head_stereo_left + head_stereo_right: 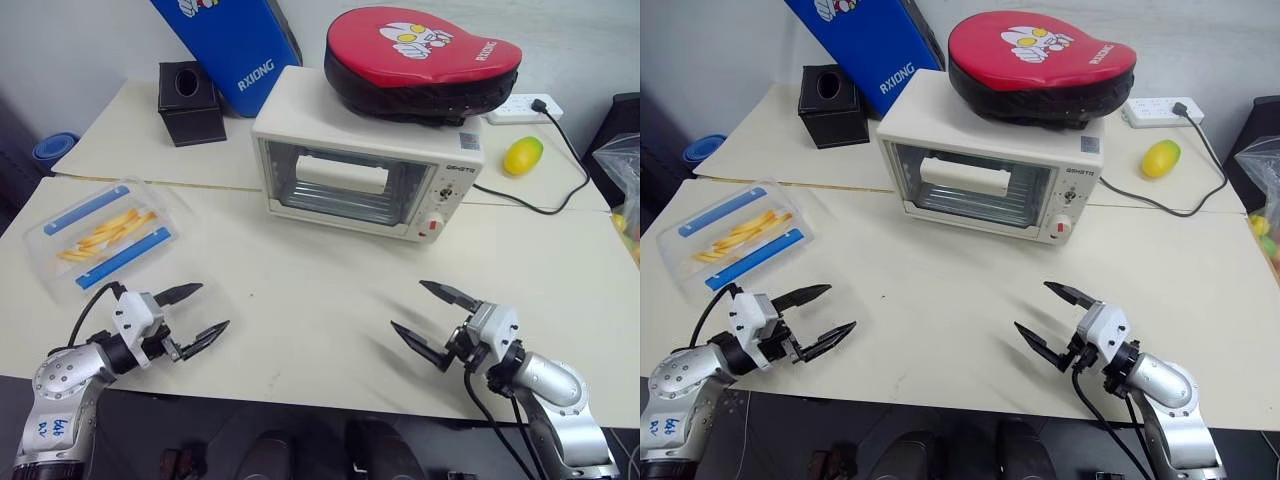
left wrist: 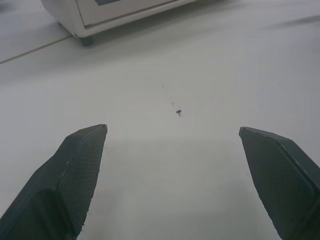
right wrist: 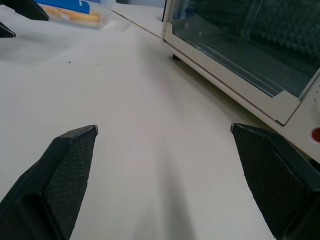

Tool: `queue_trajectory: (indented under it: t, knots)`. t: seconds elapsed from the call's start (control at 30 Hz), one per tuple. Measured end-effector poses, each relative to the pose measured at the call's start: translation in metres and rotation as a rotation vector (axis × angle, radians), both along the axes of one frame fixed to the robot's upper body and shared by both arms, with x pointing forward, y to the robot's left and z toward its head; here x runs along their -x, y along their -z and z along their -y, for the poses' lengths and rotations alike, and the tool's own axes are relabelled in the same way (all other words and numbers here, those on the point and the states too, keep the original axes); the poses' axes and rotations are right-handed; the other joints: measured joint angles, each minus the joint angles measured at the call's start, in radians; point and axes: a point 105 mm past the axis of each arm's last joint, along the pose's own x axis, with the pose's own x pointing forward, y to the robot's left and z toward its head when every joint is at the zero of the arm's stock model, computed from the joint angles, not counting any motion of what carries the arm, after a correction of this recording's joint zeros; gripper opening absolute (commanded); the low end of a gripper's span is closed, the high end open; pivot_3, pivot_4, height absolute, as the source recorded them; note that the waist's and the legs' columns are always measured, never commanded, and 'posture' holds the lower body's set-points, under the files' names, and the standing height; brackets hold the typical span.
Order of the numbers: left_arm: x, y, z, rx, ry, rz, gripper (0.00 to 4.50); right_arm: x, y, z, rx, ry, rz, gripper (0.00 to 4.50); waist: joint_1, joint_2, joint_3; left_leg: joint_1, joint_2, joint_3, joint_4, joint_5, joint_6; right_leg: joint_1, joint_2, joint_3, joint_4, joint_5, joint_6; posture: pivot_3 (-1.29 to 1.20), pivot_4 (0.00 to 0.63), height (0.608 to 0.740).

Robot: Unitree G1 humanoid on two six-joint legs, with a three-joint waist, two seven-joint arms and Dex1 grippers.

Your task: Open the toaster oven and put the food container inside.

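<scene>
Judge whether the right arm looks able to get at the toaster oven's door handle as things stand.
Probably yes. The right end effector is open and empty, and only bare table lies between it and the toaster oven, whose closed door shows its handle unobstructed.

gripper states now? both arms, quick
Left gripper: open, holding nothing, above the cream-white table.
Right gripper: open, holding nothing, apart from the cream-white boxy toaster oven.

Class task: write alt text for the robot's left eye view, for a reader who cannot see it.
A closed toaster oven sits on a table, a red pad on top. A lidded food container lies to its left; the open left gripper and right gripper hover empty.
</scene>
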Motion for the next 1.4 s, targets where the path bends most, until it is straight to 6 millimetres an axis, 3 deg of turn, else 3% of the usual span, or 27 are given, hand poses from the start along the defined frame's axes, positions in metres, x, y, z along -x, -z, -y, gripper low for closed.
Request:
queue_trajectory:
  t: [0.17, 0.27, 0.37, 0.53, 0.67, 0.8, 0.97, 1.1, 1.27, 1.4]
  knots:
    - [0.001, -0.012, 0.005, 0.094, 0.028, -0.045, 4.50, -0.015, -0.027, -0.011, -0.128, -0.045, -0.039, 4.45, -0.009, 0.000, 0.001, 0.000, 0.001, 0.000, 0.000, 0.000, -0.001, -0.001, 0.000, 0.000, 0.001, 0.000, 0.000, 0.00, 0.150, 0.740]
    - [-0.008, -0.047, 0.006, 0.225, 0.087, -0.082, 4.50, -0.025, -0.066, -0.029, -0.187, -0.130, -0.031, 4.45, -0.006, 0.001, 0.001, -0.001, 0.001, -0.001, 0.002, 0.000, -0.001, -0.002, 0.000, -0.001, 0.003, 0.000, 0.000, 0.00, 0.150, 0.740]
    - [-0.011, -0.085, 0.006, 0.307, 0.148, -0.056, 4.50, -0.034, -0.082, -0.038, -0.187, -0.156, -0.058, 4.45, -0.001, 0.001, 0.001, -0.002, 0.001, -0.003, 0.001, 0.000, 0.000, 0.000, 0.000, -0.002, -0.001, 0.000, 0.000, 0.00, 0.150, 0.740]
    - [-0.015, -0.100, 0.019, 0.347, 0.240, -0.081, 4.50, -0.060, -0.097, -0.041, -0.183, -0.124, -0.105, 4.45, -0.004, 0.001, 0.001, -0.005, 0.000, -0.003, 0.002, -0.001, 0.001, -0.003, 0.000, -0.003, -0.002, 0.000, 0.000, 0.00, 0.150, 0.740]
    - [-0.018, -0.122, 0.030, 0.326, 0.290, -0.018, 4.50, -0.079, -0.102, -0.054, -0.164, -0.124, -0.117, 4.45, -0.009, 0.001, 0.001, -0.005, 0.000, -0.003, 0.002, -0.001, 0.000, -0.003, 0.000, -0.003, -0.002, 0.000, 0.000, 0.00, 0.150, 0.740]
    - [-0.017, -0.118, 0.037, 0.338, 0.303, -0.027, 4.50, -0.090, -0.109, -0.069, -0.209, -0.143, -0.133, 4.45, -0.017, 0.002, 0.001, -0.005, 0.000, -0.003, 0.002, 0.000, -0.001, -0.004, 0.000, -0.003, -0.001, 0.000, 0.000, 0.00, 0.150, 0.740]
    - [-0.016, -0.113, 0.039, 0.356, 0.282, -0.039, 4.50, -0.082, -0.110, -0.083, -0.193, -0.221, -0.128, 4.45, -0.026, 0.002, 0.001, -0.006, 0.000, -0.003, 0.002, 0.000, -0.001, -0.004, 0.000, -0.003, 0.000, 0.000, 0.000, 0.00, 0.150, 0.740]
    - [-0.021, -0.120, 0.036, 0.371, 0.249, -0.022, 4.50, -0.061, -0.092, -0.084, -0.079, -0.293, -0.140, 4.45, -0.024, 0.002, 0.001, -0.006, 0.000, -0.004, 0.002, 0.000, -0.001, -0.004, 0.000, -0.004, -0.001, 0.000, 0.000, 0.00, 0.150, 0.740]
    - [-0.038, -0.147, 0.031, 0.403, 0.226, 0.062, 3.08, -0.040, -0.057, -0.086, 0.040, -0.344, -0.172, 4.50, -0.024, 0.002, 0.001, -0.006, -0.001, -0.004, 0.004, 0.000, -0.001, -0.004, 0.000, -0.003, 0.000, 0.000, 0.001, 0.00, 0.150, 0.740]
    - [-0.066, -0.156, 0.030, 0.395, 0.176, 0.131, 1.80, -0.036, -0.049, -0.082, 0.087, -0.332, -0.135, 4.50, -0.017, 0.002, 0.001, -0.006, -0.001, -0.004, 0.004, 0.000, -0.001, -0.004, 0.000, -0.004, -0.001, 0.001, 0.001, 0.00, 0.150, 0.740]
